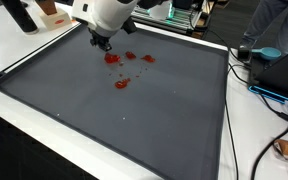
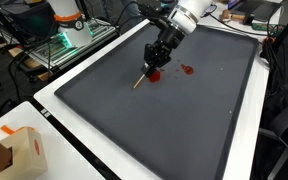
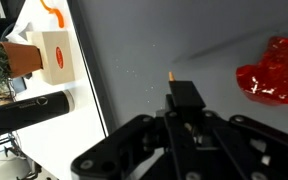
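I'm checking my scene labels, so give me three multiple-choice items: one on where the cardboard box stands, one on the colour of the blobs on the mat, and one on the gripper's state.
1. Where does the cardboard box stand relative to the dark mat?
A on the mat
B on the white table, off the mat
C stacked on the blobs

2. What colour are the blobs on the mat?
A blue
B red
C green

3. How is the gripper?
A spread wide and empty
B shut on a thin stick
C out of every view

Answers:
1. B, because the box sits on the white surface beside the mat's edge.
2. B, because the blobs show glossy red in the wrist view.
3. B, because the stick juts out from between the closed fingers.
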Robot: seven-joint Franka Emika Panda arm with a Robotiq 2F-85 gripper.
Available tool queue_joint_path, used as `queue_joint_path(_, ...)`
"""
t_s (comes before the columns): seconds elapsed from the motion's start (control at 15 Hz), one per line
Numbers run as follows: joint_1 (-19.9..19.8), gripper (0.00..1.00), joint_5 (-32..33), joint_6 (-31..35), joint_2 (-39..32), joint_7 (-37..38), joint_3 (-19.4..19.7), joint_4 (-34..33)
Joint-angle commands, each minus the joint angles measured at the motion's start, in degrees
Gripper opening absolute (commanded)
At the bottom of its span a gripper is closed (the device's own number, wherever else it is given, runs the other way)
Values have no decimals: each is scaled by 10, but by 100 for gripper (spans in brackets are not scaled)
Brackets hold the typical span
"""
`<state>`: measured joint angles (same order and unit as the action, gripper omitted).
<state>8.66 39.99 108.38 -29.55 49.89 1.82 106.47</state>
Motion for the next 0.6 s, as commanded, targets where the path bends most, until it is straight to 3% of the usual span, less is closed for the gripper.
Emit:
queue_joint_path(0.0,-8,3,-29,-3,12,-41,-3,9)
queue_joint_path(0.53,-21,3,-85,18,53,-119,1,31)
